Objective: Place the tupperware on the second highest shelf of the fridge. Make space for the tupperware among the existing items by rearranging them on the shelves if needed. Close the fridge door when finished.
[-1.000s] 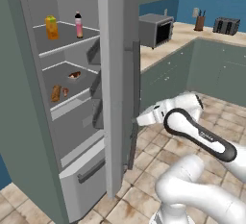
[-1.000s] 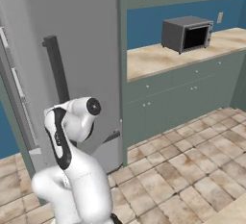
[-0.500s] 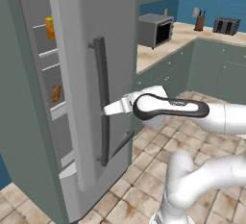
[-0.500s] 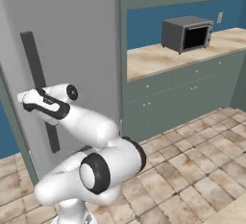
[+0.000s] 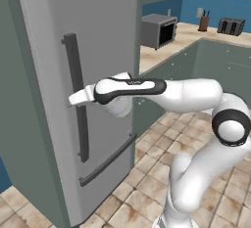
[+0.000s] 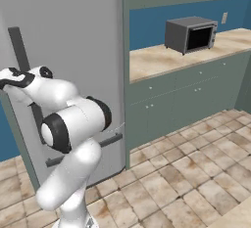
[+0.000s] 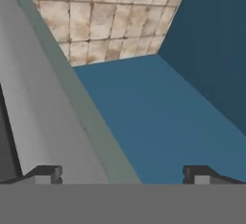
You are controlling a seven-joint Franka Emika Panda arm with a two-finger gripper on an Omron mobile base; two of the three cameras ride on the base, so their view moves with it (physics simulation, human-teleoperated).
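The fridge (image 5: 49, 16) stands tall and silver-grey, and its fridge door (image 5: 105, 51) lies flat across the front with no interior showing. The tupperware, the shelves and the existing items are hidden behind it. My arm stretches left across the door, and my gripper (image 5: 73, 99) sits at the dark vertical bar handle (image 5: 76, 95), at mid height. The right base view has the gripper (image 6: 6, 79) beside that handle (image 6: 20, 51). In the hand view the gripper (image 7: 122, 175) is open, its fingertips (image 7: 45, 172) wide apart with nothing between them, along the door panel (image 7: 33, 107).
Below the door is the drawer front with a horizontal handle (image 5: 108, 161). To the right, a counter (image 6: 157, 58) carries a dark microwave (image 6: 190, 34), a knife block (image 5: 203, 22) and a toaster (image 5: 230, 25). Tiled floor (image 6: 186, 173) spreads in front; a blue wall (image 7: 206, 50) stands left of the fridge.
The fridge door has swung from wide open to flat against the fridge, with my arm sweeping left along with it. The shelves and their items have gone out of sight.
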